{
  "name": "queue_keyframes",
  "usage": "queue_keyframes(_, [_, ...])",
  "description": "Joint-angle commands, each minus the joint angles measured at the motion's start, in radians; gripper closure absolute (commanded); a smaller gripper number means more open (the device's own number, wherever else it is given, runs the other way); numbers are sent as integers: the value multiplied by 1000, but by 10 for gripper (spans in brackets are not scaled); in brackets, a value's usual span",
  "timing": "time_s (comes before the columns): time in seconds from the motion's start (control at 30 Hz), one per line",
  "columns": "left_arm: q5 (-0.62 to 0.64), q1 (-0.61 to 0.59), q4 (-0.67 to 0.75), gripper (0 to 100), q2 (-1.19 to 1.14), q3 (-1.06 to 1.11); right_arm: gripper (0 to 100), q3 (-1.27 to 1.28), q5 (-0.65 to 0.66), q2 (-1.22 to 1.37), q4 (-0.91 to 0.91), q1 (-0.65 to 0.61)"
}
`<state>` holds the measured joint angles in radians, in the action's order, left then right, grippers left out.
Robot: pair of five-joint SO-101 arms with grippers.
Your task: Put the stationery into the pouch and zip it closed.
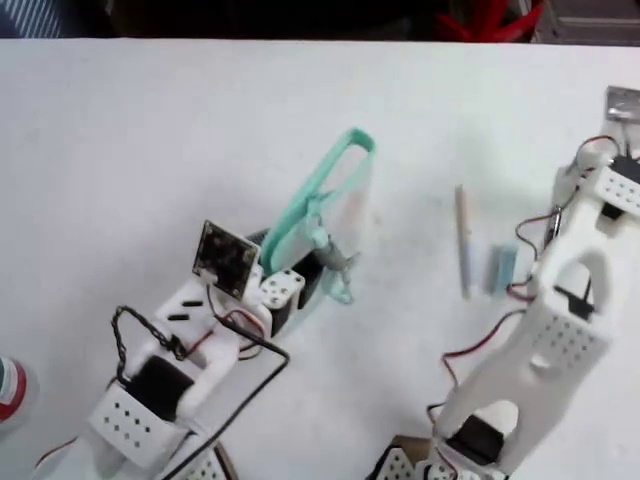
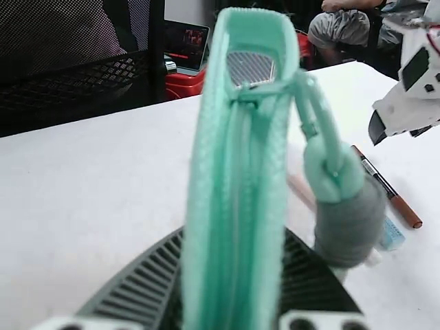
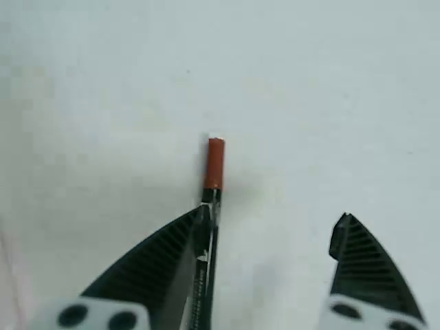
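Left hand (image 2: 234, 237): closed on the pouch (image 1: 320, 200), with one finger on each side of it.
Pouch: green with see-through sides. It stands up on its thin edge in the left hand, near the middle of the tabletop (image 1: 150, 120). A grey tag (image 2: 347, 220) hangs by its zip.
Pencil (image 1: 463, 240): lies flat on the tabletop, to the right of the pouch and apart from it.
Eraser (image 1: 502, 267): small and blue, just beside the pencil on its right.
Pen (image 3: 214, 165): has a red-brown cap. It lies flat, to the right of the eraser, just beside the inner edge of one finger of the right hand.
Right hand (image 3: 273, 214): wide open, low over the tabletop, holding nothing.
Tabletop: white.
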<state>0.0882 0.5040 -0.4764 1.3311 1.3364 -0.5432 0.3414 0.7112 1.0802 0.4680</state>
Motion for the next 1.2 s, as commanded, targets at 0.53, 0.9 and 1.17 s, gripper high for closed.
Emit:
queue_keyframes(0.53, [8,-2,18,854,8,-29,978,-842,183,590,389,-96])
queue_keyframes(0.9, [5,-2,18,854,8,-29,980,-1002,80,271,642,-173])
queue_keyframes(1.17, [3,-2,18,854,8,-29,981,-661,-31,-143,650,-257])
